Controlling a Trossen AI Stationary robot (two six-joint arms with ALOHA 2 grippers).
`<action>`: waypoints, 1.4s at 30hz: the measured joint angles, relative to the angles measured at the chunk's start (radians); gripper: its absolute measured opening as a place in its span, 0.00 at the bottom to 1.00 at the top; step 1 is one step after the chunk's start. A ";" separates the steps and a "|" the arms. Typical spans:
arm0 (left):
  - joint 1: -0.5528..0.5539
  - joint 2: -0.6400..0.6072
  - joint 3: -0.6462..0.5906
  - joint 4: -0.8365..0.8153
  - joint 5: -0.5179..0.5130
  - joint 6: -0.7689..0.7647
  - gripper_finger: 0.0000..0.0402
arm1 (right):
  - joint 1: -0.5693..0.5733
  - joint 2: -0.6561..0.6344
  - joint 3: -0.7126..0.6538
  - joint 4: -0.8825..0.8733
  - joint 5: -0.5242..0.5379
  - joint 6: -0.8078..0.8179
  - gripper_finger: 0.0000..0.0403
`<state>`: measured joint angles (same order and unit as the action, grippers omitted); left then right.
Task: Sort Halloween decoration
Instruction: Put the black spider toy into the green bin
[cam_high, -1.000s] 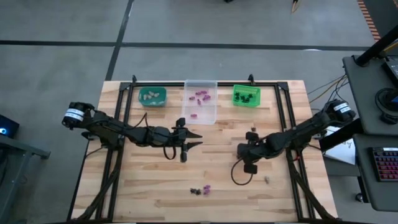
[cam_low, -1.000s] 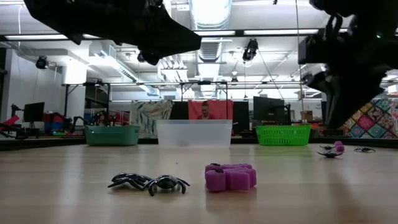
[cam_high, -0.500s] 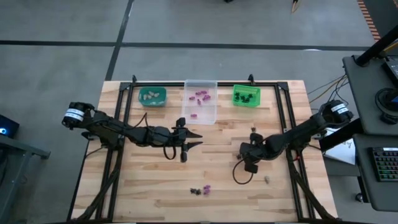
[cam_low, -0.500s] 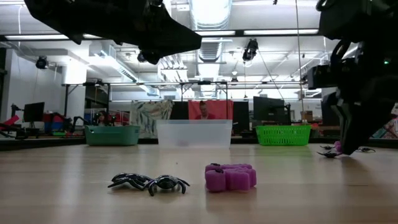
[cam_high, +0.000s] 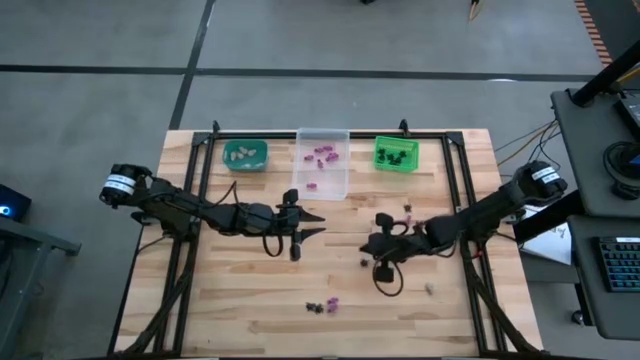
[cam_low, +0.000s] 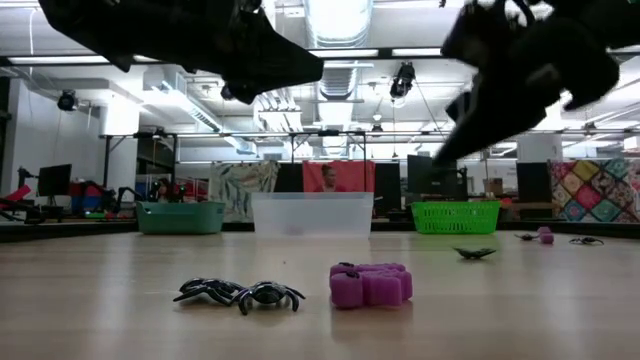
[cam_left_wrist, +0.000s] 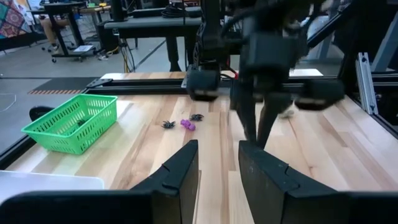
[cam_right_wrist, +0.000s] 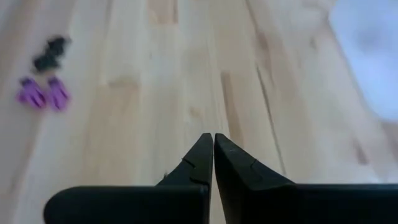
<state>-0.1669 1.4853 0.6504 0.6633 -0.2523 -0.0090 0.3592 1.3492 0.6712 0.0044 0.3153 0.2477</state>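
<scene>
Wooden slats of the table (cam_high: 250, 290) carry three bins along the far edge, teal bin (cam_high: 244, 155), clear bin (cam_high: 322, 160) and green bin (cam_high: 396, 153), each already holding trinkets, while loose ones remain: a purple piece (cam_low: 371, 284) beside black spiders (cam_low: 240, 293) near the front edge, and a few more by the right arm. Right gripper (cam_high: 378, 247) hangs mid-table with fingers pressed together on nothing visible; left gripper (cam_high: 312, 224) waits partly spread, empty. Risk, as I judge it: these trinkets are tiny, so closed fingers could nudge one away or pinch two colours together, sending a spider into the wrong bin.
</scene>
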 joint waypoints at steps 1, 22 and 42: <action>0.000 0.000 -0.003 0.000 0.000 0.000 0.24 | 0.000 -0.013 0.004 0.000 0.000 -0.012 0.02; -0.028 0.001 -0.014 0.008 0.000 -0.053 0.10 | 0.108 -0.091 -0.136 0.254 -0.053 -0.066 0.02; -0.038 0.393 0.190 0.252 -0.001 0.032 0.00 | 0.182 -0.124 -0.307 0.342 -0.053 0.046 0.02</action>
<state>-0.2049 1.8784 0.8409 0.9154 -0.2531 0.0233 0.5411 1.2249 0.3640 0.3463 0.2624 0.2936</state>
